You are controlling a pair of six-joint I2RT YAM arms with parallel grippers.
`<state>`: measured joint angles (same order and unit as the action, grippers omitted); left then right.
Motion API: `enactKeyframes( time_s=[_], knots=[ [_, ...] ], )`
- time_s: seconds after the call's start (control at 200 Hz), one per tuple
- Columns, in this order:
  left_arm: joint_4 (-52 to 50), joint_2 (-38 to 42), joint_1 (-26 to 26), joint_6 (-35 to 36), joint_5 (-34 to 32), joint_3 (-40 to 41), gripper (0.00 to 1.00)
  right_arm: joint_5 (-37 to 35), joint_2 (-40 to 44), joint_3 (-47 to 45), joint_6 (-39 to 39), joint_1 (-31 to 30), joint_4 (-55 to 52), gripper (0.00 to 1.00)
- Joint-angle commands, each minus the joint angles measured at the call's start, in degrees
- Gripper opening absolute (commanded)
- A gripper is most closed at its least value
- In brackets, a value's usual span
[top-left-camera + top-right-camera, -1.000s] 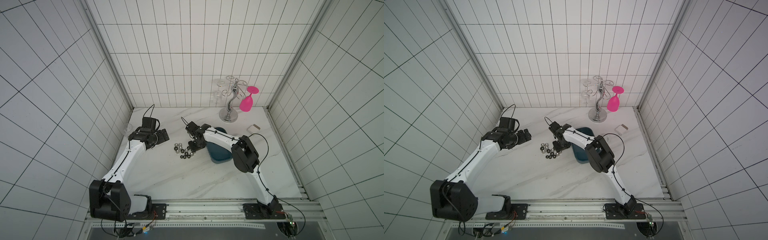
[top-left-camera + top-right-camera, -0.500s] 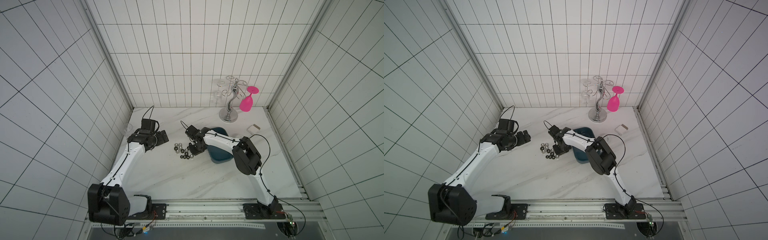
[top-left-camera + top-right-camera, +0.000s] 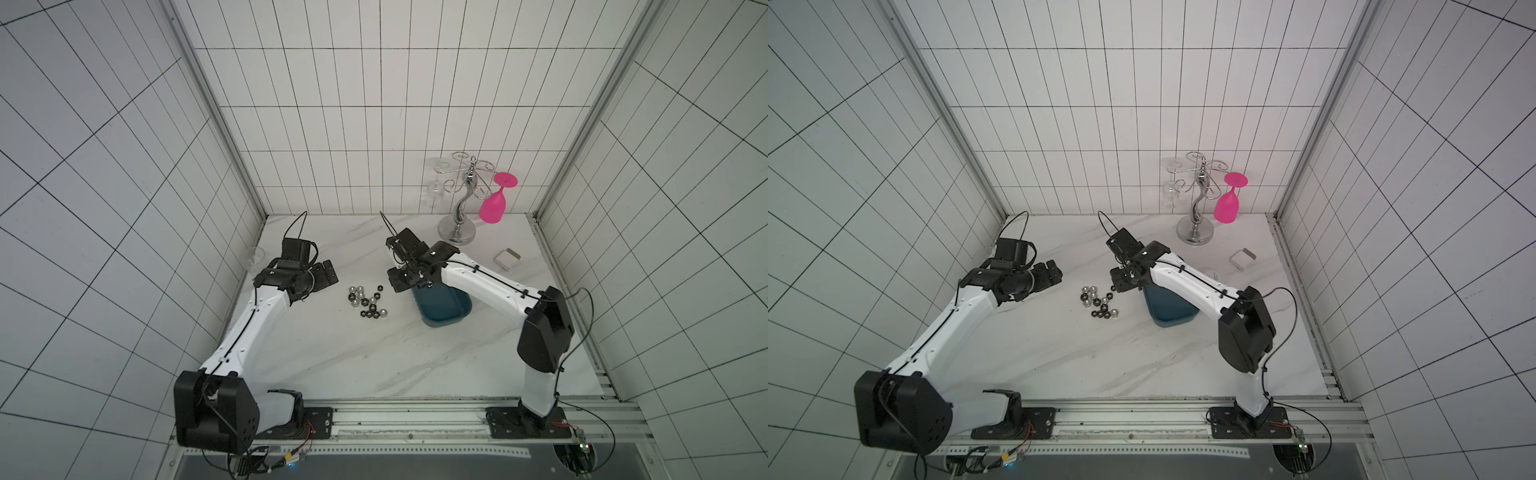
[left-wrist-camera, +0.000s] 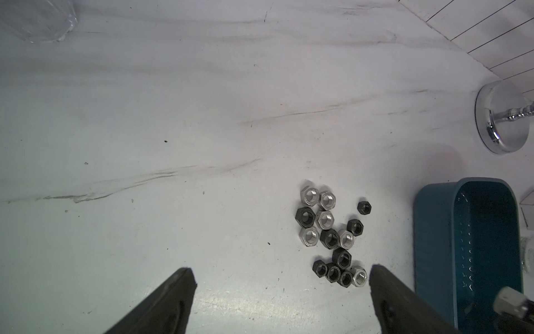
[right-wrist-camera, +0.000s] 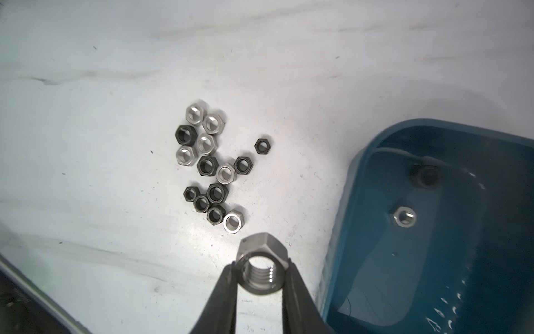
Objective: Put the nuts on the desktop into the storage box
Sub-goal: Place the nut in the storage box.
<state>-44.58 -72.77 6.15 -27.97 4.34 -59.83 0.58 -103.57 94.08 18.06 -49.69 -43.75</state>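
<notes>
silver and black nuts, teal storage box

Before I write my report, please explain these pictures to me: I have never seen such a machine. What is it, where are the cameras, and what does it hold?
You see two white robot arms, the left arm and the right arm. Two pictures come from one camera head high above; the other two come from a small camera on each wrist. The right end effector, a two-fingered pincer, is shut on one silver hex nut, near the rim of the teal storage box, which already contains a silver nut and a black nut. The left end effector is open and empty. A cluster of silver and black nuts lies on the marble desktop. At the back stands a metal glass rack with a pink glass.
</notes>
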Motion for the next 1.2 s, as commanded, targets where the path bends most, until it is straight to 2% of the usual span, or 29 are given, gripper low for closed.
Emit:
enactKeyframes(
  time_s=[0.0, 0.17, 0.3, 0.56, 0.895, 1.124, 1.194],
  knots=[
    [1.97, 1.66, -0.26, -0.38, 1.42, 1.16, 0.98, -1.83, 3.52, -6.97, 1.72, 6.15, -0.66, 0.20],
    [3.13, 1.58, -0.21, -1.40, 2.77, 1.65, 0.98, 0.90, 4.97, -14.22, 1.33, 14.61, -1.25, 0.20],
    [3.19, 1.58, -0.09, -1.41, 2.56, 1.51, 0.98, 1.51, 2.09, -16.04, -0.44, 17.11, -0.66, 0.20],
    [2.62, 1.41, -0.17, -1.32, 2.10, 0.85, 0.98, 2.24, -6.96, -12.84, -2.76, 17.37, -0.19, 0.20],
    [1.39, 0.85, -0.18, -0.18, 1.59, -0.81, 0.98, 2.26, -15.30, -5.80, -4.18, 17.17, -1.06, 0.26],
    [0.99, 0.96, -0.18, 0.05, 1.42, -1.21, 0.98, 1.58, -16.12, -0.73, -4.53, 16.51, -3.73, 0.43],
    [0.99, 1.10, -0.19, 0.09, 1.40, -1.25, 0.98, 0.97, -14.25, -0.01, -4.70, 16.15, -4.38, 0.46]
  ],
)
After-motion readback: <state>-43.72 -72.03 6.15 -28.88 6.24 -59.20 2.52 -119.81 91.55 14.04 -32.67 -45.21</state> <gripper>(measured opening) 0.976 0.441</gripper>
